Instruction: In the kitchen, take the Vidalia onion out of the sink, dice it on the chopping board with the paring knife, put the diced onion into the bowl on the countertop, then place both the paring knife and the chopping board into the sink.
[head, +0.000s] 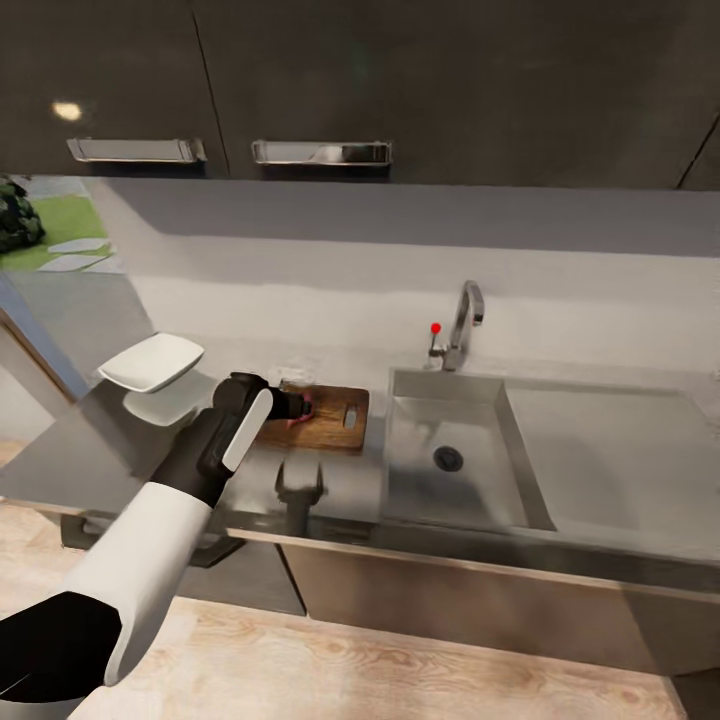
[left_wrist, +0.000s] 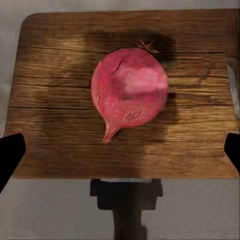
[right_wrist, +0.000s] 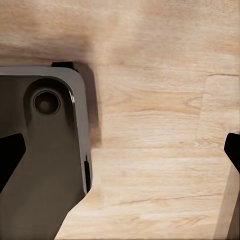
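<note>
A kitchen surface (head: 330, 495) runs beneath glossy black wall cabinets (head: 400, 80). The left gripper (head: 292, 405) hovers over a brown wooden chopping board (head: 330, 425), its jaws spread wide, grasping nothing. The pinkish Vidalia onion (left_wrist: 129, 92) lies on the board between the spread fingertips (left_wrist: 10, 152), touching neither. Just right of the board is the steel sink (head: 410, 480), with a chrome tap (head: 465, 325) and red knob (head: 436, 327). A white bowl (head: 152, 361) sits left of the board. The right gripper (right_wrist: 120, 150) hangs released over the light wooden floor (right_wrist: 155, 125), beside the robot's dark base (right_wrist: 40, 165).
</note>
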